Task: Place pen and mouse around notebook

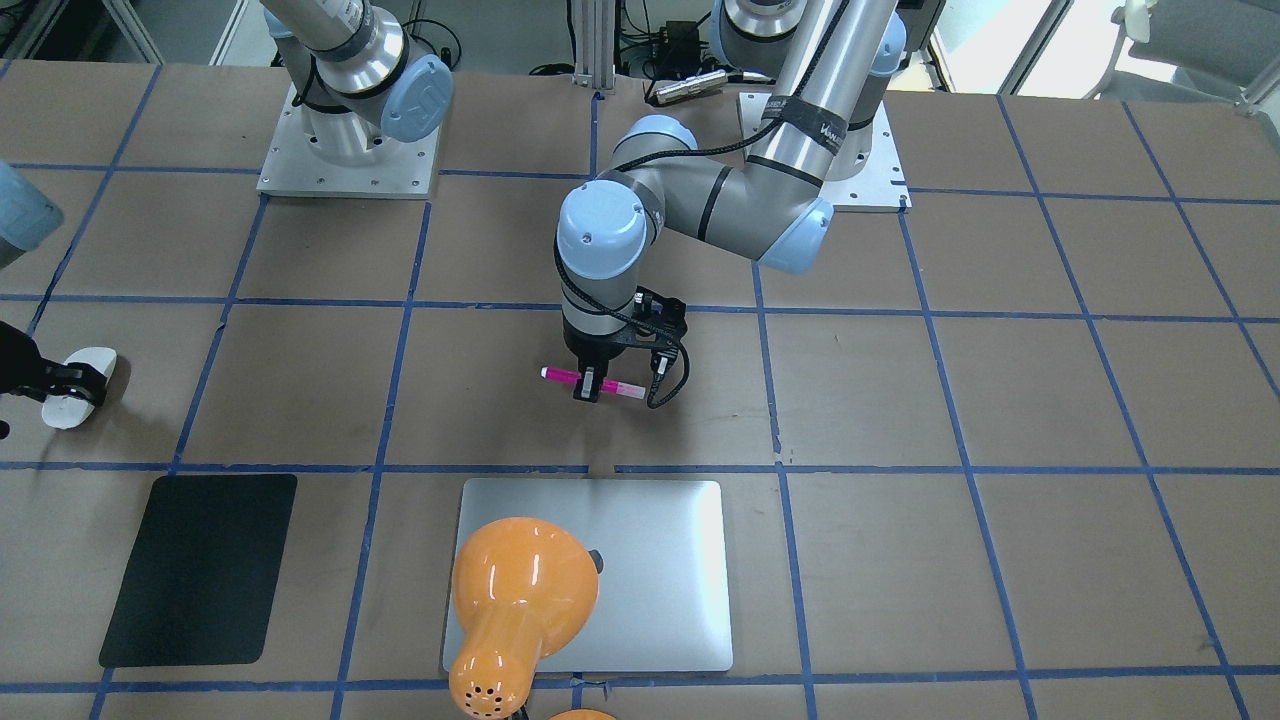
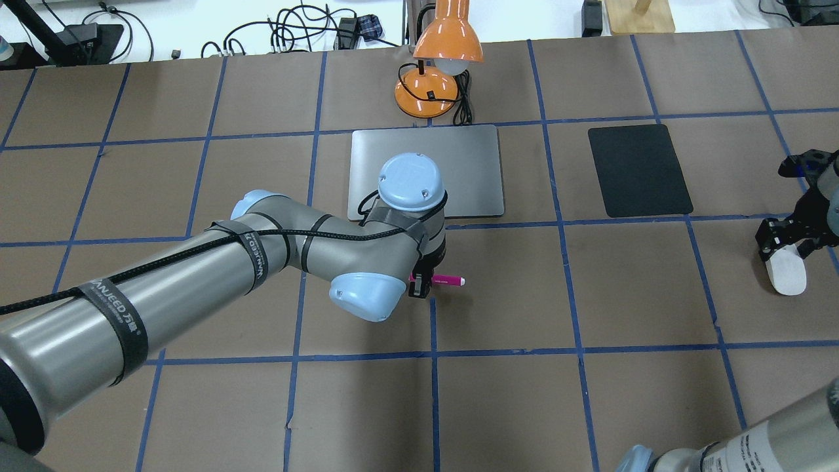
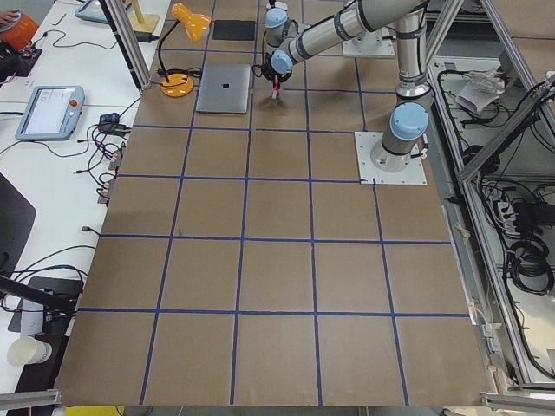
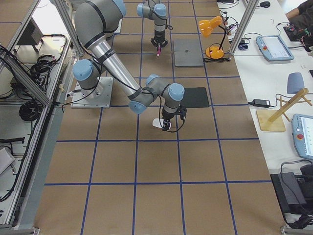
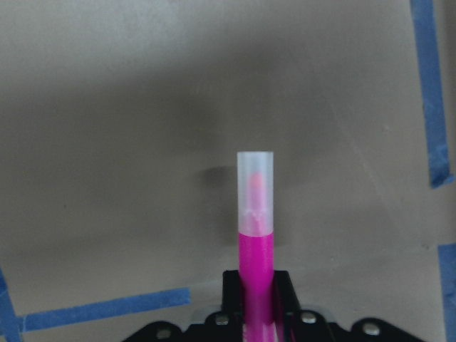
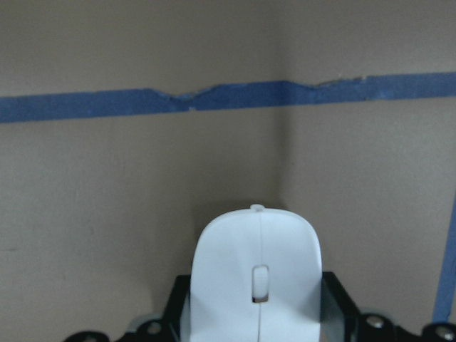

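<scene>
Holding the pen (image 1: 560, 375) pinched in our left gripper (image 1: 597, 385) near the notebook (image 1: 650, 560), we are closing our right gripper (image 1: 72, 385) around the mouse far to the right; next, both need setting down beside it.

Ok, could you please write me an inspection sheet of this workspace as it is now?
Surface: brown table with a blue tape grid.
Job's things: slim magenta-pink pen with a pale cap, held level above the table; smooth white oval mouse, far from the notebook; flat silver-grey metal notebook, closed.
Clutter: glossy orange lamp beyond the notebook's far edge; thin black rectangular mat beside the notebook, apart from it.
Grippers: left gripper shut on the pen; right gripper closing on the mouse.
Cables: black cable strapped along the left arm; lamp cord.
Surroundings: wooden stand on a side bench.
</scene>
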You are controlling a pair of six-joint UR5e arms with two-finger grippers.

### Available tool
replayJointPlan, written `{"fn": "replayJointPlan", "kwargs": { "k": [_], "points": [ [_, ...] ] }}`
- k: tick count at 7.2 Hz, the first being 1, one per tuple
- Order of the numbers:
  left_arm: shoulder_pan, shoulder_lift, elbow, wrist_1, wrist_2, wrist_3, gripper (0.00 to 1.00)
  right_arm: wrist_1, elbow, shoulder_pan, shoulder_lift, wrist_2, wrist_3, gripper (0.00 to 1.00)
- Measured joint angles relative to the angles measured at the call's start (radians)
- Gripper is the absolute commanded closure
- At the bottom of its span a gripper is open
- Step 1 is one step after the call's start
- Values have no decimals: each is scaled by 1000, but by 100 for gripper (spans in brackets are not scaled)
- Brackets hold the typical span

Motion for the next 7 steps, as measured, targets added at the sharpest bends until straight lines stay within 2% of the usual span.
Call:
{"fn": "replayJointPlan", "kwargs": {
  "k": [2,3,4,5,7],
  "points": [
    [10,-3,11,0,-8,23,0,56,-30,9,-27,2,18,93],
    [27,18,23,-7,-13,97,0,96,-72,47,-45,8,53,91],
    [50,52,38,-45,-20,238,0,130,-128,122,-45,12,105,91],
    [75,101,63,-141,-24,442,0,144,-193,206,-22,26,165,91],
    [148,210,143,-412,-21,894,0,152,-327,338,95,80,255,84]
  ]
}}
